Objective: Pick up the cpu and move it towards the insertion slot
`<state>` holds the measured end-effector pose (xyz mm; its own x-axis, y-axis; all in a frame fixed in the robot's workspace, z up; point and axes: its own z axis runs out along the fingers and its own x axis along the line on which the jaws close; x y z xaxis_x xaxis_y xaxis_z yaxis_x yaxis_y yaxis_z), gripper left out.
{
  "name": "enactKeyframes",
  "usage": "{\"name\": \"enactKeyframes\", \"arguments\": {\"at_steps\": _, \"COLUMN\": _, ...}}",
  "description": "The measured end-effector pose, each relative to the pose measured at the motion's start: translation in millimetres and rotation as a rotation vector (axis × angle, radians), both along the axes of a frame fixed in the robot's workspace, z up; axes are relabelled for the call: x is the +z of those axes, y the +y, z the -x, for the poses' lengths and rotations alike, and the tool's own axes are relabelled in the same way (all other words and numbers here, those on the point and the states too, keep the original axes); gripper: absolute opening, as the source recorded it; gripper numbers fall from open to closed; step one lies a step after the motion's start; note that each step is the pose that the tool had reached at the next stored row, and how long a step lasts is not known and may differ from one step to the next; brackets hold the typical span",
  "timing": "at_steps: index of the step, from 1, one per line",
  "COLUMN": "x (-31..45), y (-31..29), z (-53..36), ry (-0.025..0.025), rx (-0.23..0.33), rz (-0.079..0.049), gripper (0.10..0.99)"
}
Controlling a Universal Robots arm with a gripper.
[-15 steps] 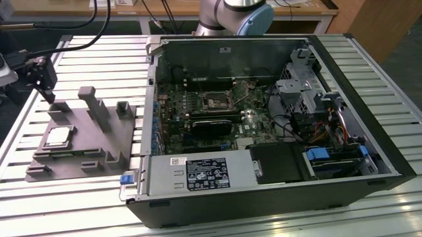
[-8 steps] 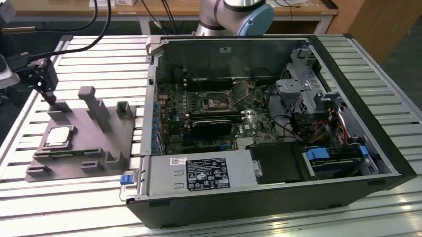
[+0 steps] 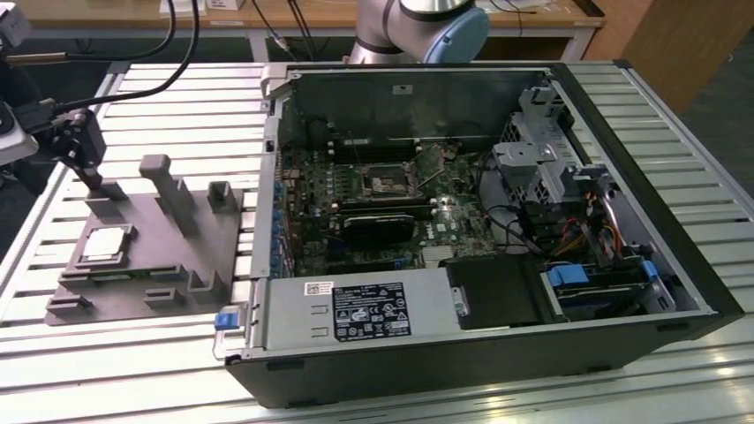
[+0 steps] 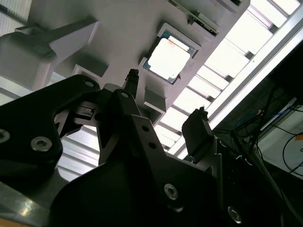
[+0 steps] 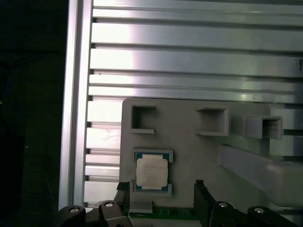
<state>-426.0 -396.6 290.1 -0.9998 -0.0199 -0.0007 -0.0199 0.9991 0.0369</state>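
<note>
Arm (image 3: 430, 22): blue-capped joint at far side in exterior view. Wrist out toward exterior view's left w/ gripper (image 3: 83, 163) pointing down. In both wrist views the two dark fingers (image 4: 198, 130) (image 5: 202, 196) stand wide apart, approx. parallel, jaws gripping nothing.

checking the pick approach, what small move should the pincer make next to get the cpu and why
Probably slide the open pincer sideways to centre it on the small square silvery cpu: it lies untouched in its recess in the grey plastic fixture, nearer one fingertip than the other in the first wrist view.
</note>
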Motion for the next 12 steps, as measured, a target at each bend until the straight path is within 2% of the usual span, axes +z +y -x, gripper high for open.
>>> {"name": "enactKeyframes", "arguments": {"at_steps": 12, "x": -6.1, "y": -2.3, "z": -0.1, "ry": 0.0001, "rx": 0.000, "rz": 0.000, "gripper": 0.647}}
